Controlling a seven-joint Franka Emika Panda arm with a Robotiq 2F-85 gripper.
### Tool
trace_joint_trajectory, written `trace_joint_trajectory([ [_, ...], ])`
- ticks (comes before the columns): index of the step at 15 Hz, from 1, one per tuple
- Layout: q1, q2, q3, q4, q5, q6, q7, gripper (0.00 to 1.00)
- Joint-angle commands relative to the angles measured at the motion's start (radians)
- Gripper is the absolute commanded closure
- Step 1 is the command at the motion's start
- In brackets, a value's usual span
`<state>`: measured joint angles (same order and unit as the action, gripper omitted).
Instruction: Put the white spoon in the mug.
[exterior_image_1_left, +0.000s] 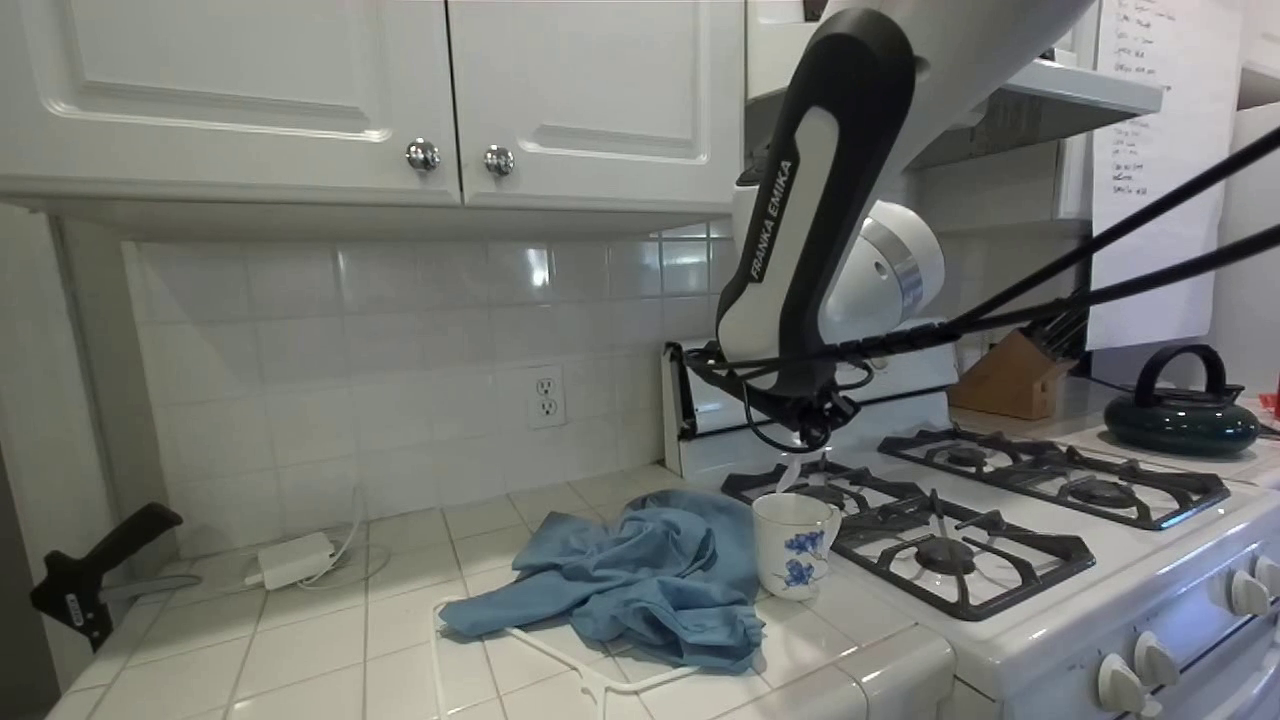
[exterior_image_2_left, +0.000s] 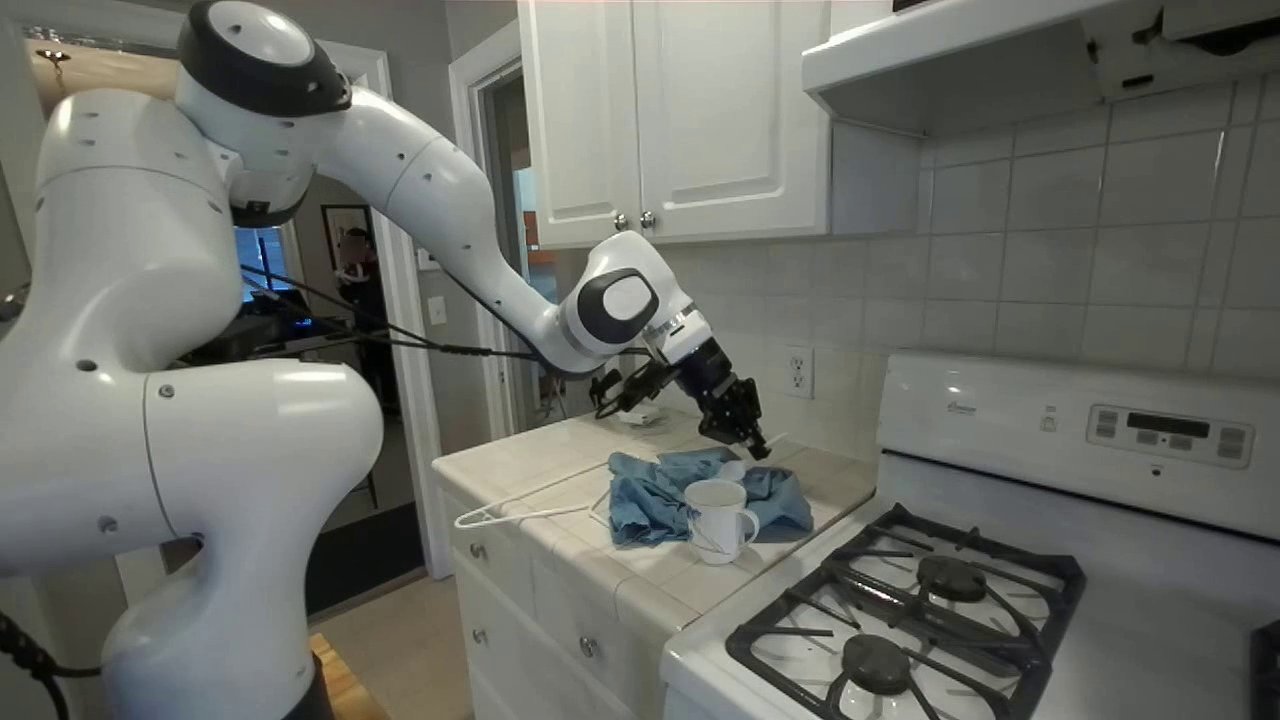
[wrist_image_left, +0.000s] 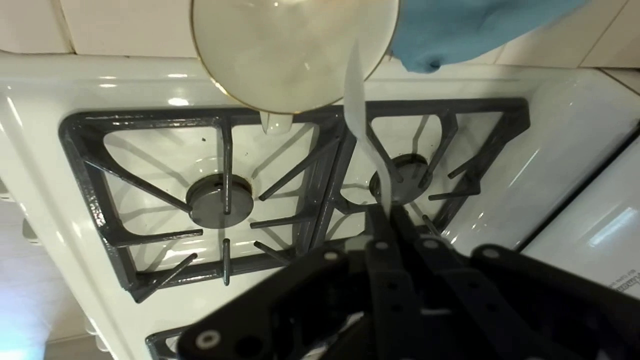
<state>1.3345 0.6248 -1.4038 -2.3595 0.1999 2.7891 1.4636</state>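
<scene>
White spoon (wrist_image_left: 356, 110): lower end near the rim of our blue-flowered mug (exterior_image_1_left: 790, 555)
Robotiq gripper (wrist_image_left: 388, 212): and we see jaws pinching that spoon!
Blue cloth (exterior_image_1_left: 655, 575): crumpled just beside the mug

Mug (exterior_image_1_left: 788, 548) open from above; blue cloth (exterior_image_1_left: 650, 575) close on 1 side, burner grate (wrist_image_left: 316, 190) on other.
</scene>
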Motion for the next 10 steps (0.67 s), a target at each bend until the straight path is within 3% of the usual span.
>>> trace_joint_trajectory([
  [1,-0.010,-0.083,0.016,0.009,-0.001,-0.038,-0.014,0.98],
  [4,-0.007,-0.100,0.015,0.009,-0.012,-0.063,-0.012,0.97],
  [6,-0.005,-0.106,0.011,0.012,-0.018,-0.078,-0.009,0.79],
  [7,-0.002,-0.107,0.008,0.012,-0.020,-0.081,-0.006,0.64],
  [10,0.010,-0.106,-0.005,0.016,-0.026,-0.076,-0.002,0.42],
])
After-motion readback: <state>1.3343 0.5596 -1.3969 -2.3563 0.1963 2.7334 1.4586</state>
